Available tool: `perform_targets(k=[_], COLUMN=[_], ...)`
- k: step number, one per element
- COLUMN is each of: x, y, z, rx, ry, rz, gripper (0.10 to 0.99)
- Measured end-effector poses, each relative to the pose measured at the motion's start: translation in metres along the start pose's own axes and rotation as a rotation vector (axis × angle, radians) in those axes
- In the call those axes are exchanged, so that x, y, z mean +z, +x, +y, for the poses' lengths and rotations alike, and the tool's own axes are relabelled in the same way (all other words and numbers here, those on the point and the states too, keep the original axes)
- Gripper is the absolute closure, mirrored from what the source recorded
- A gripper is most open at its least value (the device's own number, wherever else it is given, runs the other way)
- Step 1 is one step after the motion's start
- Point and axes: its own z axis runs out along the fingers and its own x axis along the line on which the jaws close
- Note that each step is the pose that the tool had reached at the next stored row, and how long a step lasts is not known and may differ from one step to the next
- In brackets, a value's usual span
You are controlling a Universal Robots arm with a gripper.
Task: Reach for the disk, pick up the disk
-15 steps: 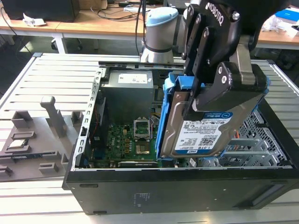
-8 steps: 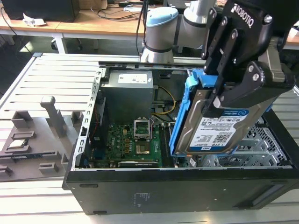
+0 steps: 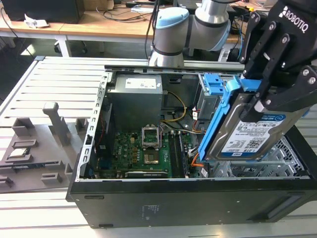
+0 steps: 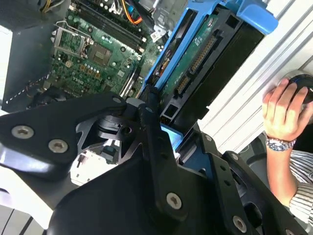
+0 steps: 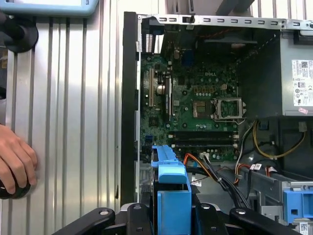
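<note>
The disk (image 3: pixel 246 136), a silver hard drive with a white-and-blue label and blue caddy rails, hangs tilted above the drive bay on the exterior view's right side of the open computer case (image 3: pixel 148 198). My black gripper (image 3: pixel 258 94) is shut on its upper end, one finger on each side. In the second wrist view the disk (image 4: pixel 193 56) shows edge-on, with its green board and blue rail running away from the gripper (image 4: pixel 164 122). In the first wrist view the blue caddy (image 5: pixel 172 191) stands between the gripper's (image 5: pixel 172 218) fingers.
Inside the case are a green motherboard (image 3: pixel 143 153), a grey power-supply box (image 3: pixel 136 96), cables and a blue latch (image 3: pixel 214 82). Grey fixtures (image 3: pixel 34 144) stand on the slatted table at the exterior view's left. A person's hand (image 4: pixel 281 110) rests beside the case.
</note>
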Motion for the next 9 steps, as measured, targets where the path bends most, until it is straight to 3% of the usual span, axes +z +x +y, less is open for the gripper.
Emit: perform_targets(k=[3,6,8,9], x=[0.0005,0.0026,0.003,0.0035], y=[-0.0047,-0.0053,-0.0063,-0.0064], z=[-0.0166,-0.0262,-0.0431,-0.0478], rx=[0.0,-0.011,-0.012,-0.015], ry=[-0.009,-0.011,-0.017,-0.019], rz=[0.0,0.0011,0.0012,0.0013], gripper=[0.722,0.722,0.722,0.722])
